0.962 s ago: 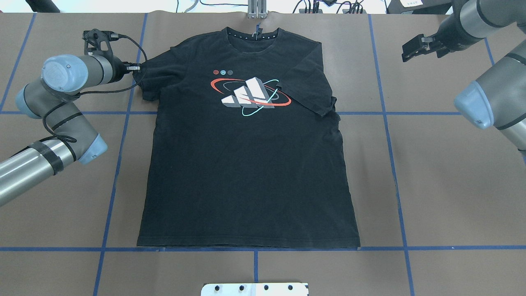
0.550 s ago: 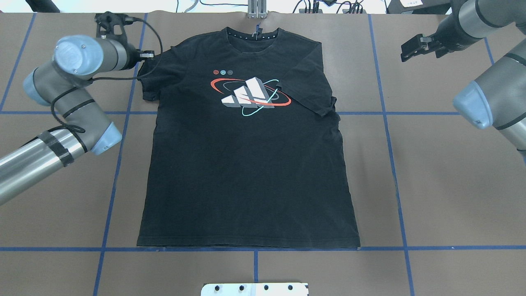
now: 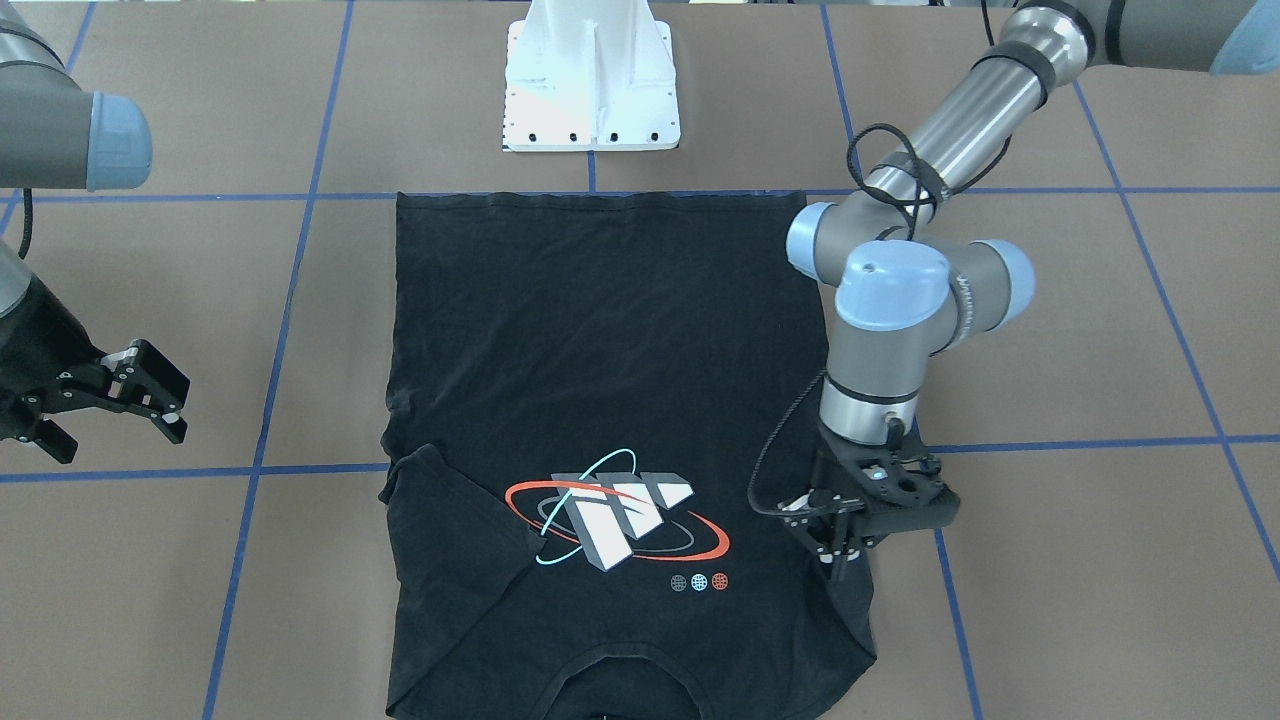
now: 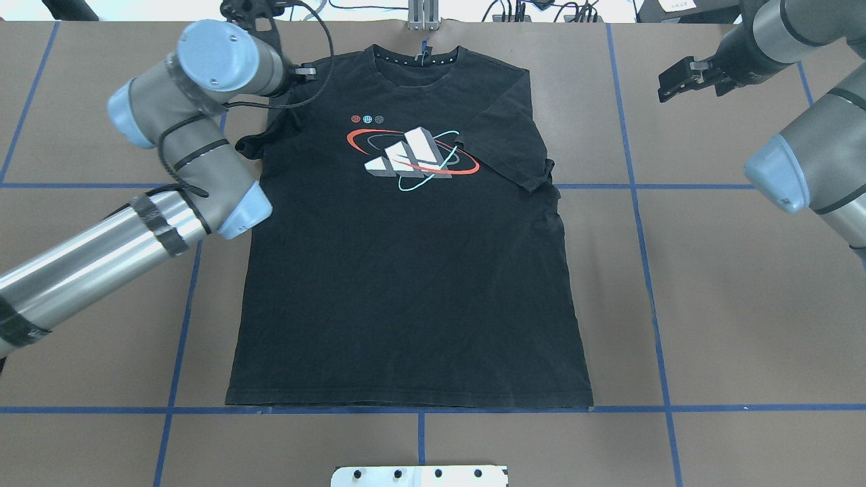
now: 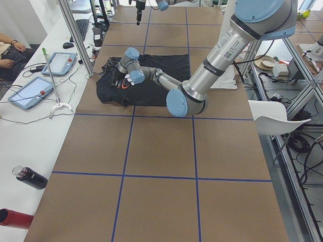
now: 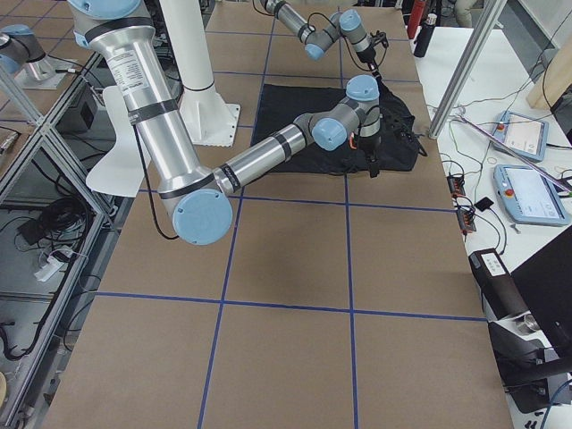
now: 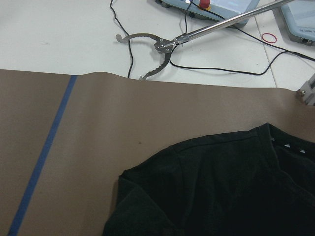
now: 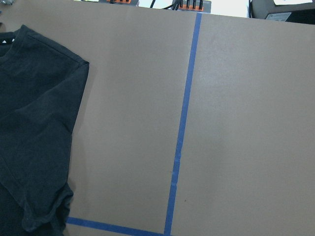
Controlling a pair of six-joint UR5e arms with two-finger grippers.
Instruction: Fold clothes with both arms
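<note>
The left gripper [image 3: 843, 562] stands near the far edge of the table [image 4: 717, 304], fingers pointing down and pinched together on the left sleeve [image 4: 252, 144] of the T-shirt [image 4: 406, 284], which bunches and rises toward them. The shirt lies flat at mid-table, logo [image 4: 409, 159] up, collar [image 4: 414, 57] at the far edge and hem toward the robot's edge. Its right sleeve [image 4: 507, 145] is already folded in over the chest, touching the logo. Toward the far right corner, well apart from the shirt, the right gripper [image 4: 676, 82] hangs with its fingers spread and nothing between them. The step in hand looks like the left sleeve fold. The next move calls for carrying that sleeve inward over the chest, laying it flat to match the other side, then letting go without dragging the shoulder. The overhead view hides the left fingers behind the wrist, and only the front-facing view shows them closed on the cloth. The left wrist view shows the shoulder and collar but no fingers, plus a metal grabber [image 7: 157, 46] lying beyond the table's far edge. The right wrist view shows only the folded sleeve's edge and blue tape [image 8: 183, 123].
</note>
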